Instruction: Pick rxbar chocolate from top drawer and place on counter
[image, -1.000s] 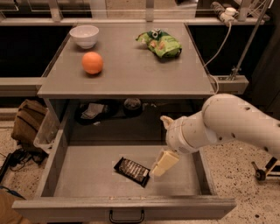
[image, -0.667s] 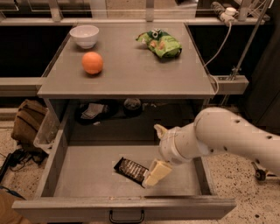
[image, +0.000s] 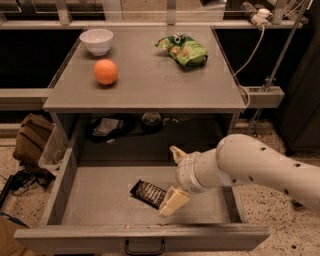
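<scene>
Jaws: spread wide, nothing between them
Gripper: cream 2-finger gripper (image: 169, 181) down inside the drawer, lower finger (image: 174, 201) right at the bar's right end
Bar: small flat black-wrapped rxbar chocolate (image: 147, 193), lying on the drawer floor
Drawer: wide shallow grey top drawer (image: 100, 200), pulled out
Counter: flat grey counter (image: 150, 85) above, with 1 round orange (image: 106, 72), white bowl (image: 97, 40) and green snack bag (image: 183, 48)

One each: bowl (image: 96, 40), orange (image: 106, 72), snack bag (image: 183, 48), rxbar chocolate (image: 147, 192), gripper (image: 170, 181) (in the top drawer (image: 75, 235))
</scene>
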